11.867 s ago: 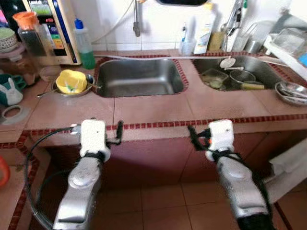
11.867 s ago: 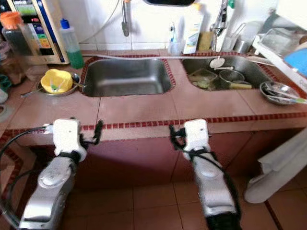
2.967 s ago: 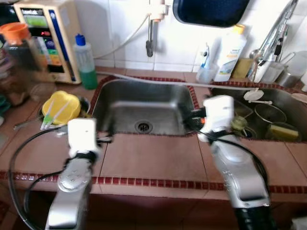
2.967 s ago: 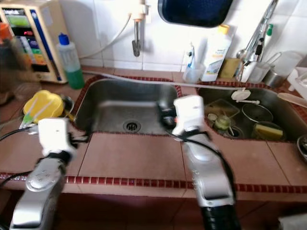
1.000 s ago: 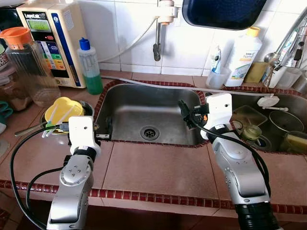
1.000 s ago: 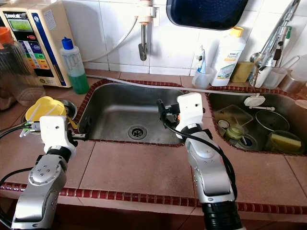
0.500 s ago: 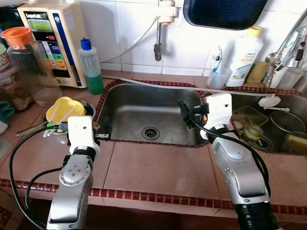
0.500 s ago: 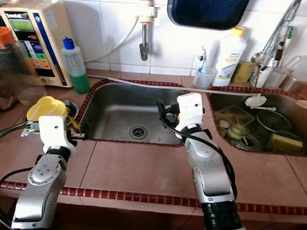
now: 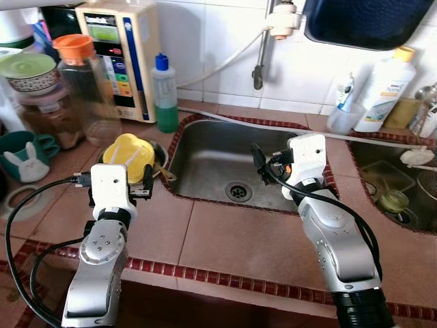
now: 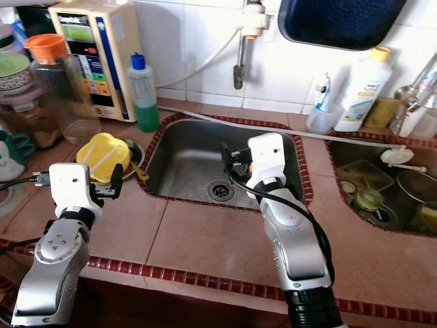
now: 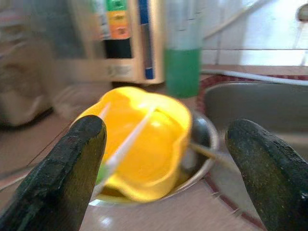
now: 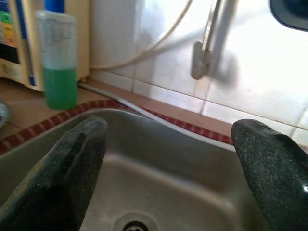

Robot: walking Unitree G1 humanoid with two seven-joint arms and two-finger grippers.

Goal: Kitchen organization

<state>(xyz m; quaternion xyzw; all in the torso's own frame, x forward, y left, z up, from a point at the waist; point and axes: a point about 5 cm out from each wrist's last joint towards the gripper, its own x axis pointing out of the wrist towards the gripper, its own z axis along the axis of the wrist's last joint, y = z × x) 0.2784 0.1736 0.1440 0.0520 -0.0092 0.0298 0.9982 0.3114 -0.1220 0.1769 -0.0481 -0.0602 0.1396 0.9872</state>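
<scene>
The left gripper (image 9: 149,183) hung above the counter with its two black fingers spread apart and empty, pointed at the yellow bowl (image 9: 128,156), which sat in a metal dish (image 9: 159,169) on the tiles just left of the sink (image 9: 225,164). The right gripper (image 9: 256,162) was raised over the sink basin, its fingers also apart and holding nothing. Behind the bowl stood a green soap bottle (image 9: 164,93), a beige water machine (image 9: 117,49) and a clear jar with an orange lid (image 9: 80,75).

From the right eye the layout read the same: the bowl (image 10: 104,156) lay just ahead of the left gripper (image 10: 115,182), and a second basin (image 10: 382,188) to the right held a few dishes.

The left wrist camera, somewhat blurred, looked between its fingers (image 11: 67,168) straight at the yellow bowl (image 11: 144,144); pale sticks (image 11: 127,144), perhaps chopsticks, lay across it. The bowl sat between the two fingers in this view but clearly beyond them, not yet touched.

The right wrist camera looked past its own fingers (image 12: 62,163) into the bare basin (image 12: 159,192), with the tap nozzle (image 12: 199,60) on the wall above.

The step in hand seemed to be reaching for the bowl. Doing it well would likely mean going in low and slow, closing on one rim wall instead of the whole body, which looked wider than the finger spread, and keeping the bowl level so the loose sticks would not slide out.
</scene>
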